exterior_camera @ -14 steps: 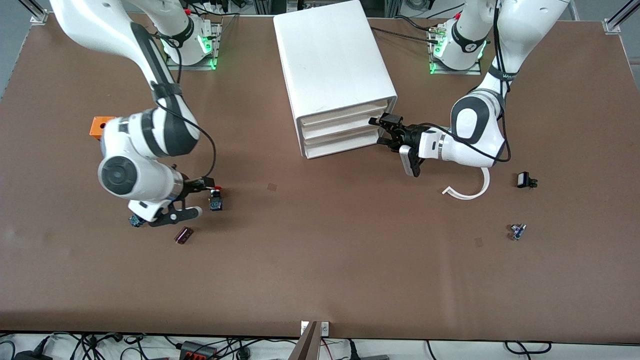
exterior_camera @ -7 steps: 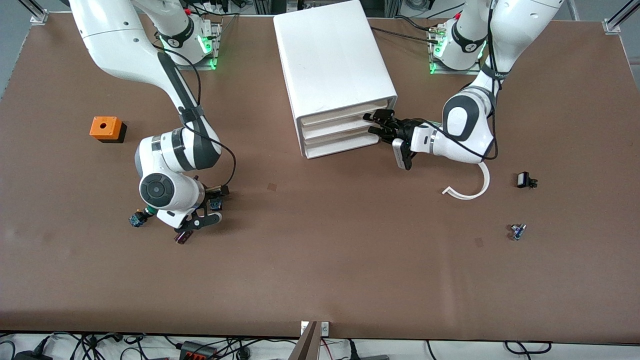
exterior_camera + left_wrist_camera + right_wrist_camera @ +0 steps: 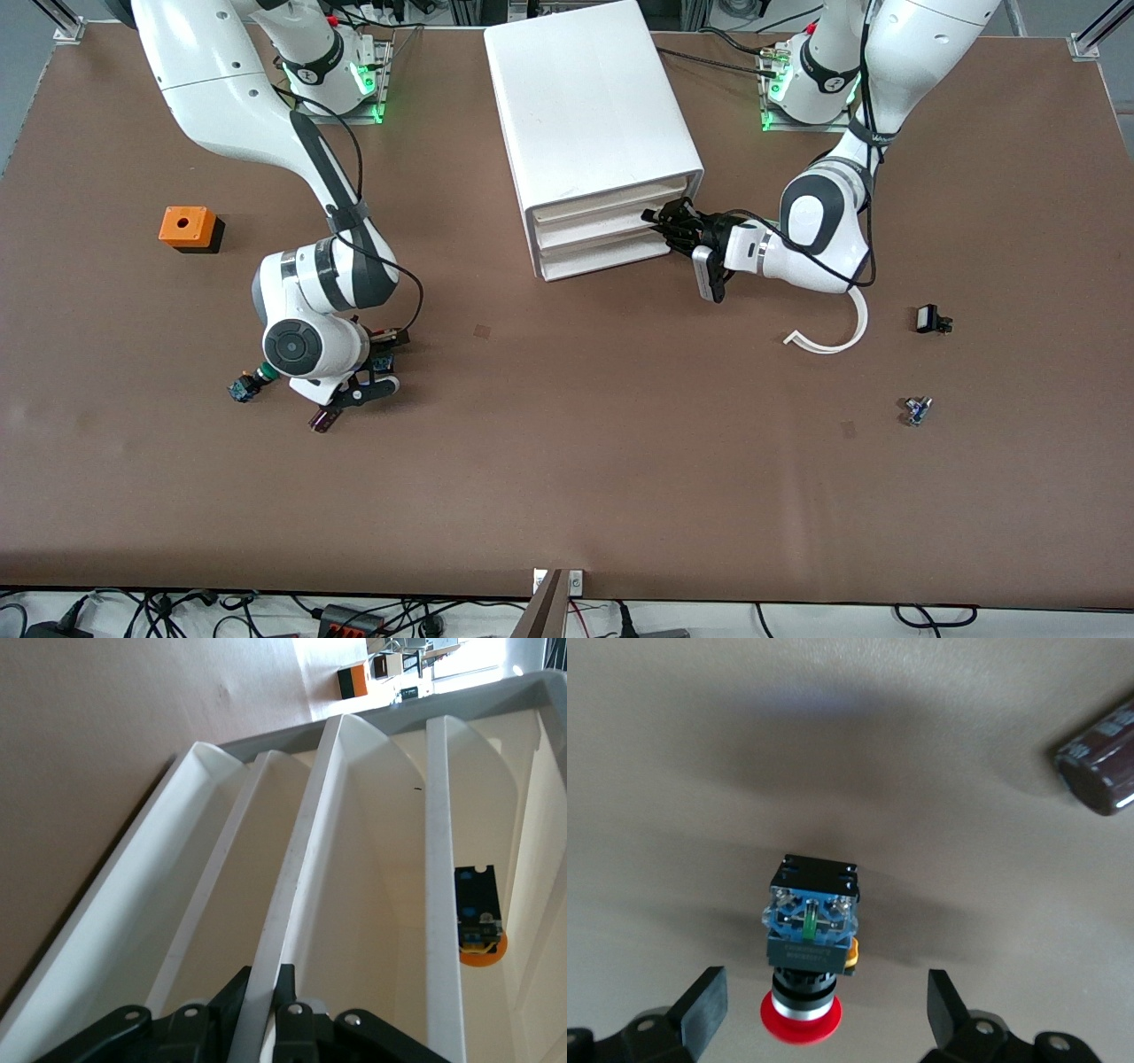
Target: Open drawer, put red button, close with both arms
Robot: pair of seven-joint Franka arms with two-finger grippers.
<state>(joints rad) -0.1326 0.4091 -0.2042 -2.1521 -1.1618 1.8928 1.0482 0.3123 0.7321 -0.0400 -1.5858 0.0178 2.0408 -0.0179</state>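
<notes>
The red button [image 3: 806, 930] lies on its side on the table, red cap [image 3: 799, 1023] toward my right gripper [image 3: 826, 1010]. That gripper is open, with one finger on each side of the button and neither touching it. In the front view my right gripper [image 3: 381, 363] covers most of the button [image 3: 383, 361]. The white drawer cabinet [image 3: 585, 106] has its drawers closed. My left gripper [image 3: 660, 226] is at the drawer fronts, at the left arm's end of the cabinet. In the left wrist view its fingers [image 3: 285, 985] are shut on a white drawer lip [image 3: 292, 877].
A green-capped button [image 3: 244, 387] and a dark purple cylinder [image 3: 323, 418] lie beside my right gripper, the cylinder nearer the front camera. An orange block [image 3: 186, 228] sits toward the right arm's end. A white curved strip [image 3: 833, 337] and two small parts [image 3: 928, 319] [image 3: 917, 409] lie toward the left arm's end.
My right arm has come down over the red button, and its open fingers now straddle it. My left gripper has moved in to the drawer fronts and onto the lip.
</notes>
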